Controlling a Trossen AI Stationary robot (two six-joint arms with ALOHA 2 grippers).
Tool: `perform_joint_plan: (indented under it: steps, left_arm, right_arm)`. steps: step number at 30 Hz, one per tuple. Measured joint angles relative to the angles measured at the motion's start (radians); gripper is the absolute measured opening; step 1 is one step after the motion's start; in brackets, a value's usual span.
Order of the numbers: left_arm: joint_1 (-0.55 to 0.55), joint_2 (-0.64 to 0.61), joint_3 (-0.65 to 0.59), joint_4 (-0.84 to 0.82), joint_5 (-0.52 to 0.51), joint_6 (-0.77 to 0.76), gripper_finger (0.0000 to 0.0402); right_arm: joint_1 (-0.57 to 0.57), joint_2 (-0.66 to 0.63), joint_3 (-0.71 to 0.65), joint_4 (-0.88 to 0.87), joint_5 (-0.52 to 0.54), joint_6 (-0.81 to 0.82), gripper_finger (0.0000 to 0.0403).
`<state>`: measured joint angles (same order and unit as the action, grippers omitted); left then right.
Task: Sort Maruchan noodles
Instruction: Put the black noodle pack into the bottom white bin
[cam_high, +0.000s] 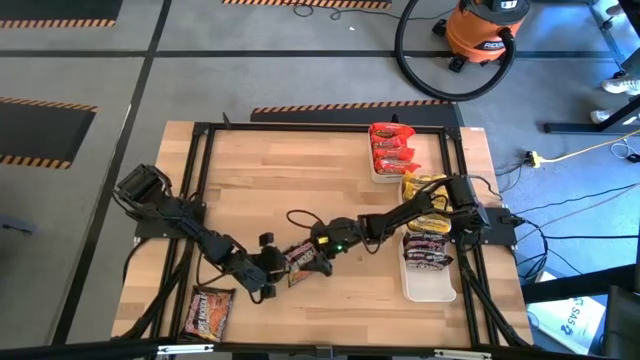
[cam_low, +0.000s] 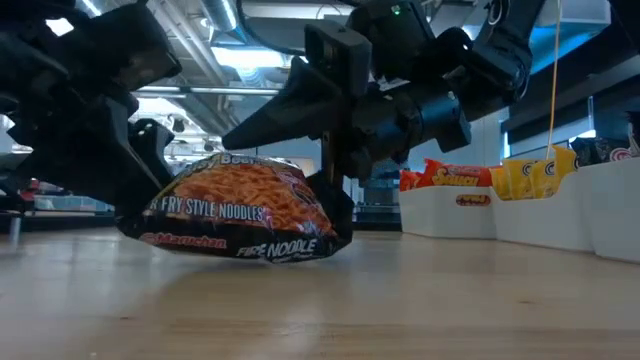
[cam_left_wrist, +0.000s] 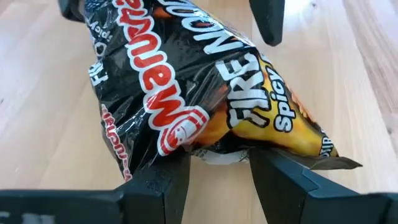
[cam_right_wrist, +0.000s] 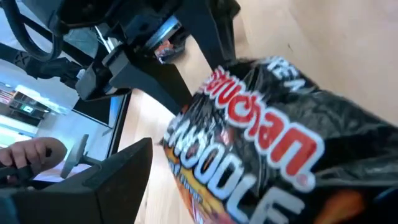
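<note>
Gripping crinkled black Fire noodle pkt (cam_left_wrist: 205, 93), left gripper (cam_left_wrist: 217, 171); orange noodle art, prob spicy beef

dark packet (cam_right_wrist: 267, 155) cut off at edge, print blurred

The wooden table (cam_high: 250, 200) stood on a grey floor, framed by black rails (cam_high: 300, 128). Three white foam trays sat in a row along its right edge: the far tray (cam_high: 381, 176), the middle tray (cam_high: 404, 212) and the near tray (cam_high: 430, 285); in the low view they showed as white walls (cam_low: 455, 212) at the right. Beyond the table an orange shop vacuum (cam_high: 485, 30) stood with its black hose (cam_high: 420, 70) looped on the floor. Yellow-and-black hazard tape (cam_high: 340, 105) striped the floor, and a yellow cord (cam_high: 580, 152) ran off to the right. A person's hand (cam_right_wrist: 28, 152) showed in the right wrist view.
</note>
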<state>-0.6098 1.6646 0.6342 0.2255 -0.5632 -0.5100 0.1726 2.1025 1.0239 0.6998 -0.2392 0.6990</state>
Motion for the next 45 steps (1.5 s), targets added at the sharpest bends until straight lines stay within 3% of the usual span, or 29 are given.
perform_joint_plan:
  steps: [6,13,19,24,35,45]
  left_arm:
    - [0.001,-0.001,0.000,-0.007,-0.003,0.004,0.0160]
    - [-0.003,-0.031,0.000,-0.034,0.008,0.003,0.0160]
    - [-0.031,-0.132,0.001,-0.172,0.057,-0.033,0.0160]
    - [-0.068,-0.184,0.003,-0.250,0.056,-0.082,0.0160]
    - [-0.050,-0.185,0.003,-0.164,-0.024,-0.112,0.0173]
    - [0.012,-0.184,0.002,0.051,0.003,-0.013,0.0249]
  right_arm:
    - [-0.001,-0.002,0.013,-0.001,0.001,-0.034,0.0314]
    - [0.005,-0.004,0.015,-0.041,-0.002,-0.079,0.0192]
    - [0.010,-0.007,0.016,-0.051,0.003,-0.109,0.0107]
    - [0.030,-0.064,0.016,-0.138,0.022,-0.164,0.0087]
    - [0.141,-0.283,0.015,-0.477,0.367,-0.300,0.0094]
    - [0.308,-0.379,0.015,-0.491,0.731,-0.451,0.0094]
